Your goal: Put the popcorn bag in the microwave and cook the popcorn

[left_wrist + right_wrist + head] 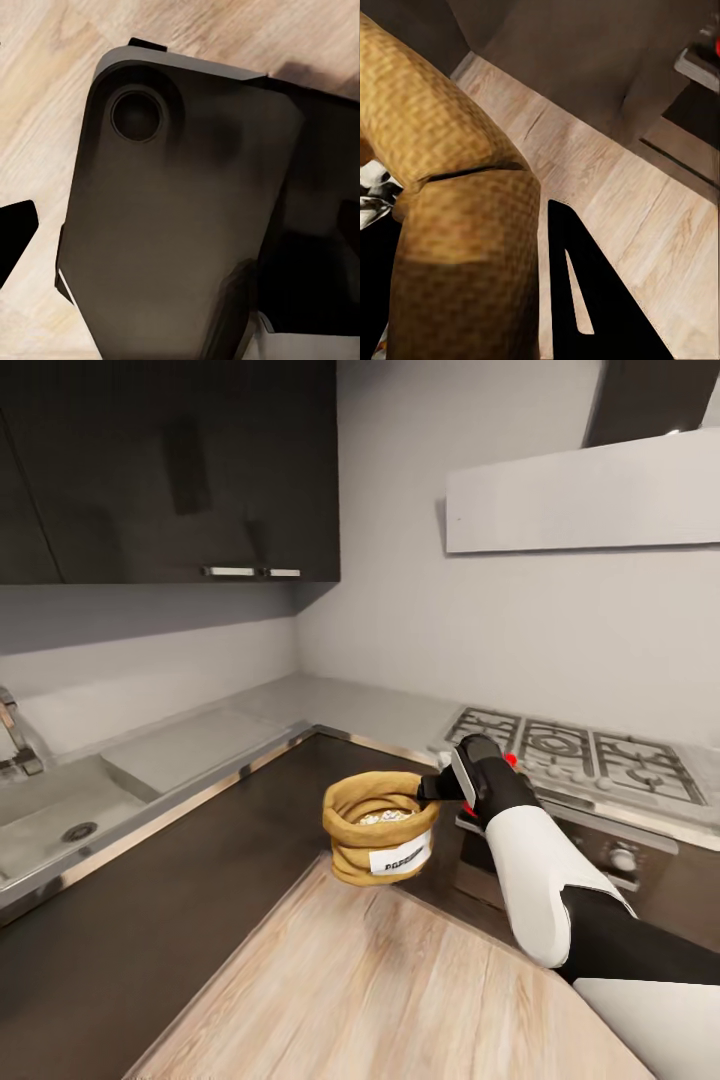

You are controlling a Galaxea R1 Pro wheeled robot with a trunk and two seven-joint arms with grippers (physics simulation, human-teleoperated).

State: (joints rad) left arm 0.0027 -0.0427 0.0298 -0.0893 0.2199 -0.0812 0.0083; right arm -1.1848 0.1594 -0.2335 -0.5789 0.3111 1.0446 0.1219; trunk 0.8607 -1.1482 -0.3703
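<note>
The tan popcorn bag (378,842) with its white label hangs in the air in front of the dark base cabinets, above the wood floor. My right gripper (432,788) is shut on its rolled rim at the side facing the hob. Pale popcorn (386,818) shows inside the bag. In the right wrist view the woven bag (457,225) is very close, with one black finger (600,315) outside its wall and kernels (371,187) at the edge. The grey countertop (330,705) runs behind. My left gripper (180,232) is open over the robot's dark base. The microwave is out of view.
A steel gas hob (580,755) sits just behind my right arm. A sink (60,815) with a tap is set in the counter on the left. Dark wall cabinets (170,470) and a range hood (580,495) hang above. Wood floor (400,990) lies below.
</note>
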